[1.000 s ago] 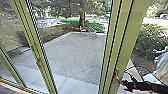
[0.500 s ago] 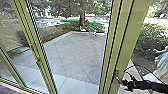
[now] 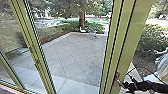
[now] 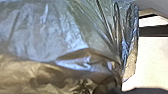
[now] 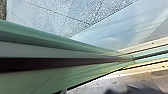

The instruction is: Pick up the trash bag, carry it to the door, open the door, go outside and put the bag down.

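Head view: green-framed door standing before a paved yard, right tool (image 3: 120,82) reaching the handle

A broad green upright (image 3: 132,37) is rising at the right side of the opening, bearing a metal handle (image 3: 117,75). The right tool is sitting at that handle, its dark arm (image 3: 152,86) coming in from the right; whether it is open, closed or gripping, no one can tell. A slimmer green post (image 3: 37,58) is leaning across the left part of the scene, with glass showing beyond it.

In the left wrist view, the trash bag (image 4: 37,32) is spreading in shiny, wrinkled folds, drawing together into tight pleats beside a pale surface (image 4: 151,62). The left tool's state is staying unclear here, so its grip on the bag cannot be told.

Outside, pale paving (image 3: 72,56) is stretching toward a tree trunk (image 3: 81,20), with bushes (image 3: 152,40) growing at the right and a whitish object (image 3: 163,62) showing by them. In the right wrist view, a door track (image 5: 147,51) is running between the outdoor paving and the indoor floor (image 5: 100,83), where a dark shadow (image 5: 125,90) is falling.
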Robot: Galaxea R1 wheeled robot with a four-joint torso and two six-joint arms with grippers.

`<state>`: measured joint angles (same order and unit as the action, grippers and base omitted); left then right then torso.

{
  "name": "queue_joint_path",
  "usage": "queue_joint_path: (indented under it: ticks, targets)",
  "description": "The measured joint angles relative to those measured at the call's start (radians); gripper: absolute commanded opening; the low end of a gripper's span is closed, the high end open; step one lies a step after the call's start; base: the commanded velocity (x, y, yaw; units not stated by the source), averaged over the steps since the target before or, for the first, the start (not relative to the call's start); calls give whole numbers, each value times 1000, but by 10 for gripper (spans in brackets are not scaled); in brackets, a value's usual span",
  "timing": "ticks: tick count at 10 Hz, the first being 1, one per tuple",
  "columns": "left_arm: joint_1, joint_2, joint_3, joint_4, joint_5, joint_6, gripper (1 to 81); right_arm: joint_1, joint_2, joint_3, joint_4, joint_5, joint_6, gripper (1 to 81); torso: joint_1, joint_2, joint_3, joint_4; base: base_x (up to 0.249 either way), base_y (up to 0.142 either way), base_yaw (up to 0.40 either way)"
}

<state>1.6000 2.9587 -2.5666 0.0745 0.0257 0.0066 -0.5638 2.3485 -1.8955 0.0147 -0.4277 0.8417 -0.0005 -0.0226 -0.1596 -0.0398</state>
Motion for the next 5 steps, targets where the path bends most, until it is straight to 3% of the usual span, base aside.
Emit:
queue_joint_path:
  ticks: [5]
  targets:
    - [0,0,0,0,0,0,10,-14,-28,21,-3,24,-22,811,-1,-1,0,-1,119,0,0]
